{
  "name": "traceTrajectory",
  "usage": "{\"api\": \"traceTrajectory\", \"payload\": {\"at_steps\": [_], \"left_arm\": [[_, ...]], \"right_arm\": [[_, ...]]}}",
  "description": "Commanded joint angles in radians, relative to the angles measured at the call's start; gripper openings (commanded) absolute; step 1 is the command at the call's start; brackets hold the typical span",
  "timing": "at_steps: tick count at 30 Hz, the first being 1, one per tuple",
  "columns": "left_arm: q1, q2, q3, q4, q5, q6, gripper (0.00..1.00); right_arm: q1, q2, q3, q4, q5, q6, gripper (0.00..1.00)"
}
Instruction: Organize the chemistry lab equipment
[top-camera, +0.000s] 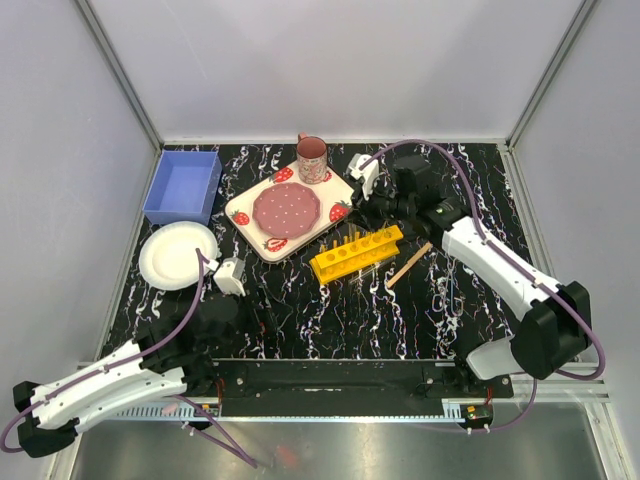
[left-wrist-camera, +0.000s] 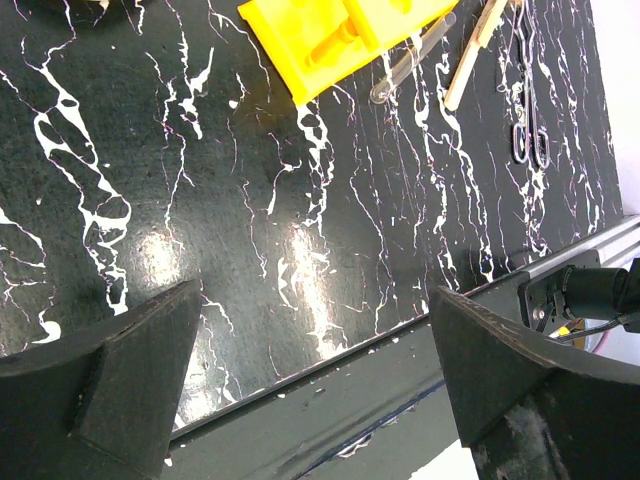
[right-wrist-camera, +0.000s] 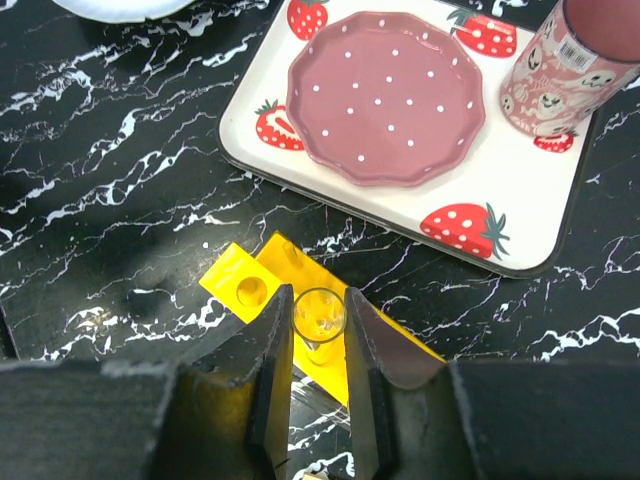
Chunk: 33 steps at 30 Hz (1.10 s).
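Observation:
The yellow test-tube rack (top-camera: 357, 250) lies mid-table, also in the right wrist view (right-wrist-camera: 245, 288) and the left wrist view (left-wrist-camera: 335, 35). My right gripper (top-camera: 360, 215) (right-wrist-camera: 318, 335) hangs over the rack's left part, shut on a clear tube (right-wrist-camera: 320, 318) held upright, mouth up, above the holes. Another clear tube (left-wrist-camera: 410, 65) lies beside the rack. The wooden test-tube clamp (top-camera: 410, 265) (left-wrist-camera: 475, 55) lies right of the rack. Slim dark metal tools (top-camera: 450, 300) (left-wrist-camera: 528, 115) lie further right. My left gripper (top-camera: 268, 320) (left-wrist-camera: 315, 380) is open and empty over the table's near edge.
A strawberry-patterned plate (top-camera: 290, 210) (right-wrist-camera: 540, 215) and pink mug (top-camera: 311, 158) (right-wrist-camera: 560, 70) stand behind the rack. A white paper plate (top-camera: 178, 254) and a blue bin (top-camera: 183, 186) are at the left. A metal rail runs along the near edge (left-wrist-camera: 400, 330).

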<state>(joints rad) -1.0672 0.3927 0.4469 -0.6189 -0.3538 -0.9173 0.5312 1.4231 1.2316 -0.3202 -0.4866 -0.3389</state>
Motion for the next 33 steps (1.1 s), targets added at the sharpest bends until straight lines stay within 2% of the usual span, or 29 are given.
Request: {"api": "traceTrajectory", "payload": {"at_steps": [1, 24, 33], "left_arm": [[0.004, -0.008, 0.003, 0.031, -0.016, -0.003, 0.99], [0.004, 0.012, 0.003, 0.071, 0.01, 0.021, 0.99], [0.003, 0.021, -0.004, 0.093, 0.032, 0.038, 0.99]], "right_arm": [[0.01, -0.033, -0.055, 0.107, -0.001, -0.02, 0.22], [0.01, -0.046, -0.236, 0.286, -0.066, -0.017, 0.23], [0.01, -0.067, -0.279, 0.306, -0.083, -0.022, 0.25]]}}
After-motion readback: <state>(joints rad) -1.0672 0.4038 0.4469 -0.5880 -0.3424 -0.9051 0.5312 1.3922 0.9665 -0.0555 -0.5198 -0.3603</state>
